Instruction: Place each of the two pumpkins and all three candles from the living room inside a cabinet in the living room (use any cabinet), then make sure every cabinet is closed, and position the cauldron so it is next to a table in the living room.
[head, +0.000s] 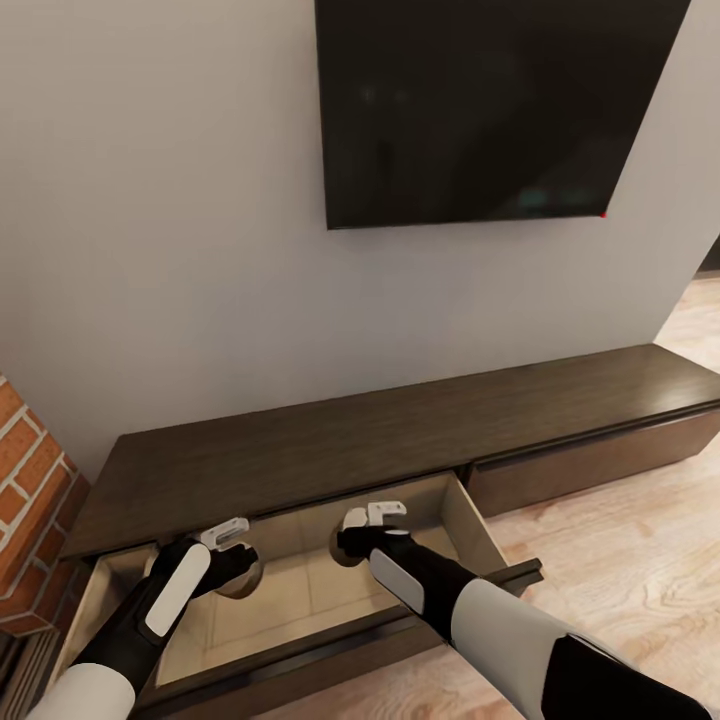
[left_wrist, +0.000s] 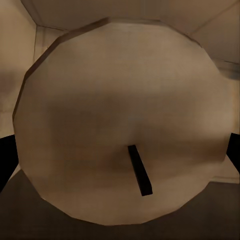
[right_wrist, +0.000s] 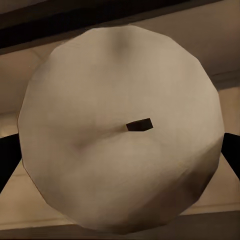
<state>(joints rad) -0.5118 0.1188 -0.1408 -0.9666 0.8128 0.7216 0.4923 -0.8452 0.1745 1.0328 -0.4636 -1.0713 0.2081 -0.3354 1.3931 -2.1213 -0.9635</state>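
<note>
The long dark brown cabinet (head: 400, 430) stands against the wall with its left drawer (head: 470, 525) pulled out, pale beige inside. Both my grippers reach down into this drawer. My left gripper (head: 232, 568) is shut on a pale beige candle (left_wrist: 120, 100); its dark fingers (left_wrist: 5, 162) flank the round top, which carries a small dark wick. My right gripper (head: 345, 545) is shut on a second candle (right_wrist: 115, 90), with a dark finger on each side of it. In the head view, my hands cover nearly all of both candles.
A black TV (head: 490, 100) hangs on the wall above the cabinet. A brick fireplace edge (head: 30, 500) stands at the left. The cabinet's right drawer front (head: 590, 460) is closed. Light wood floor (head: 620, 570) lies to the right of the open drawer.
</note>
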